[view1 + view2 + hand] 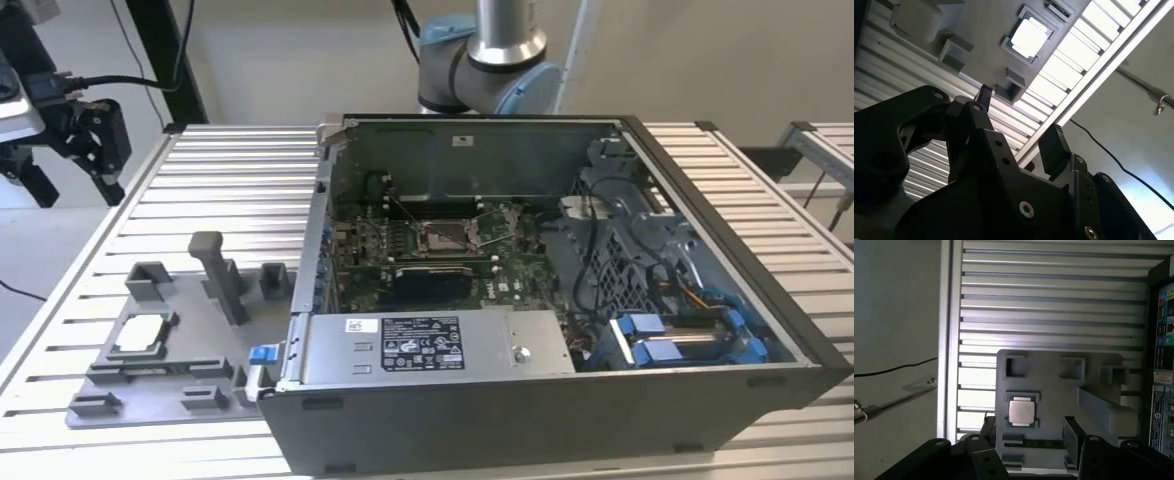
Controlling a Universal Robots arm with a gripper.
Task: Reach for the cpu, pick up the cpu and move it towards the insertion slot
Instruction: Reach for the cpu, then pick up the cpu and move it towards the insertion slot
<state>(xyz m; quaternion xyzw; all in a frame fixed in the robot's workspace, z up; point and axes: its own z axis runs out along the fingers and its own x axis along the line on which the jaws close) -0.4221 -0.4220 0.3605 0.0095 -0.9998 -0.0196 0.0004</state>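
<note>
- The cpu point(140, 335) lies flat in a square pocket of the grey fixture point(200, 372), shiny side up. Nothing is touching it.
- The gripper point(70, 185) hangs in the air, well apart from the fixture and higher than it.
- In both wrist views its two fingers are spread wide, with nothing between them. The cpu point(1020, 411) shows in the gap between the fingers point(1070, 427).
- The insertion slot point(445, 235) sits inside the computer case point(534, 420), which stands just beside the fixture.
- I think the job now is the reach. To do it well, come straight down over the pocket and keep the fingers wide.
- The fingers should line up with two opposite edges of the cpu.
- Tall blocks stand on the fixture near the pocket, so the fingers could bump them. Going slowly would help.
</note>
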